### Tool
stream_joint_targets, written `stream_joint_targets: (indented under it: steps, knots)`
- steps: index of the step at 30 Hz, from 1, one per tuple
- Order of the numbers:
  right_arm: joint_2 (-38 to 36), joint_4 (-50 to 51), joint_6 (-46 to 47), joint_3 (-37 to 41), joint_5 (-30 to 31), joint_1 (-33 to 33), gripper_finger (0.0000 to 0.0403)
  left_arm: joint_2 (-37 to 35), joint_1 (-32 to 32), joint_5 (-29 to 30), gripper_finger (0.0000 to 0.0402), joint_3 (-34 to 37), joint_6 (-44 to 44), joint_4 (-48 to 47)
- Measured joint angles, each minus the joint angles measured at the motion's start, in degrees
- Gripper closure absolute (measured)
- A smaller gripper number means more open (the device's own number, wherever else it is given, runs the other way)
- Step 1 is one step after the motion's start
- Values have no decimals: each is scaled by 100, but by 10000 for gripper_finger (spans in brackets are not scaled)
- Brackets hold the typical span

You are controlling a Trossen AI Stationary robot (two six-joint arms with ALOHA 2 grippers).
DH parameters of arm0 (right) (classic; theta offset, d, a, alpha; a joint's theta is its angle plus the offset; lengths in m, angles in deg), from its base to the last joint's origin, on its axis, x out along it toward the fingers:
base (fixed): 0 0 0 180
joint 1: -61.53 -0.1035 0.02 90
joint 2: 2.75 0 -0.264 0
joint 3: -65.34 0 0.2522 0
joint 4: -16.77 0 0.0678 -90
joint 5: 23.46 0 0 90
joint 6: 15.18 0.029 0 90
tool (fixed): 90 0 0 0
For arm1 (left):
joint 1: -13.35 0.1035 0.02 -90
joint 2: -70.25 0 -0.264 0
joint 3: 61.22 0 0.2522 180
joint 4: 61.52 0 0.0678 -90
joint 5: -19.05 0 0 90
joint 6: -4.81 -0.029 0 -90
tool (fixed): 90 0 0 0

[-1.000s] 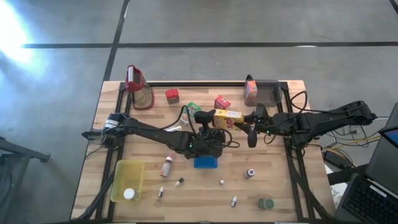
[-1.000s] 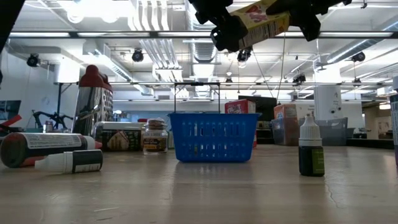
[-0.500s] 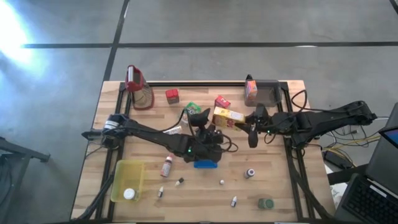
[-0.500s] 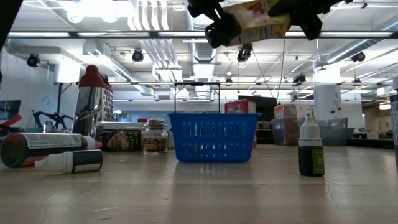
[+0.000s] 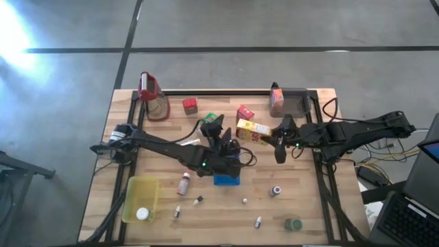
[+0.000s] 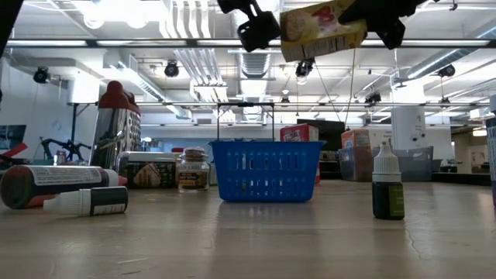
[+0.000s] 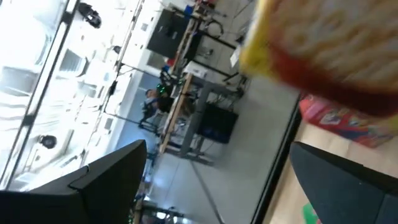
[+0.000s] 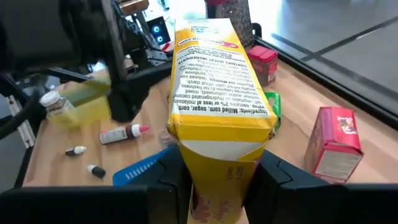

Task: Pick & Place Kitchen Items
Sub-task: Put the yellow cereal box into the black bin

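A yellow carton (image 5: pixel 252 128) hangs in the air above the middle of the table, with my right gripper (image 5: pixel 274 134) shut on it. In the right wrist view the carton (image 8: pixel 217 93) reaches away from the fingers. My left gripper (image 5: pixel 218 125) stands open just left of the carton's free end, apart from it. In the low view there is a gap between the left gripper (image 6: pixel 252 19) and the carton (image 6: pixel 322 27). The left wrist view shows both left fingers wide apart with nothing between them. A blue basket (image 5: pixel 226 180) sits on the table below the left arm. My right gripper pinches the carton's end nearest the table's right edge (image 8: pixel 214 180) between its two fingers (image 8: pixel 168 177), one on each side. The fingers come from the table's right, nearly level, and lie along the carton. The carton is lifted clear and sticks out about level toward the left gripper.
Red cartons (image 5: pixel 190 106) (image 5: pixel 245 113) and a green packet (image 5: pixel 212 118) lie at the back. An orange carton (image 5: pixel 276 99) stands in a grey tray (image 5: pixel 296 103), a red-topped metal grater at back left. Near the front are a yellow-green tub (image 5: pixel 140 199), small bottles (image 5: pixel 184 184) and a tin (image 5: pixel 293 224).
My left gripper has come away from the carton's free end and drawn back toward the table's left, turning as it went. The carton stays lifted in my right gripper and now sits more level than before.
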Motion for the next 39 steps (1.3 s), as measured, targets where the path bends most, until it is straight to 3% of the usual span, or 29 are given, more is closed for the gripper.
stream_joint_targets:
  steps: [5, 11, 16, 22, 28, 39]
  knots:
    - [-22, 178, 116, 0, -3, 2, 309, -154, 37, 192, 2, 1, 1307, -1171]
    - [-128, 1296, 547, -481, -17, 146, 312, -245, 48, -105, 2, 85, 4537, -3249]
    - [-18, 2727, 854, -1376, -8, 642, 301, -235, 9, 233, 2, 690, 6325, -3278]
    - [377, 3937, 919, -2436, -46, 1482, 305, -217, 4, -62, 2, 1653, 6484, -1742]
    - [1084, 4844, 912, -3182, -281, 2464, 312, -217, 9, -336, 2, 2382, 5961, -365]
    - [2172, 5629, 652, -3976, -877, 4244, 306, -217, 9, -397, 2, 2633, 5880, -214]
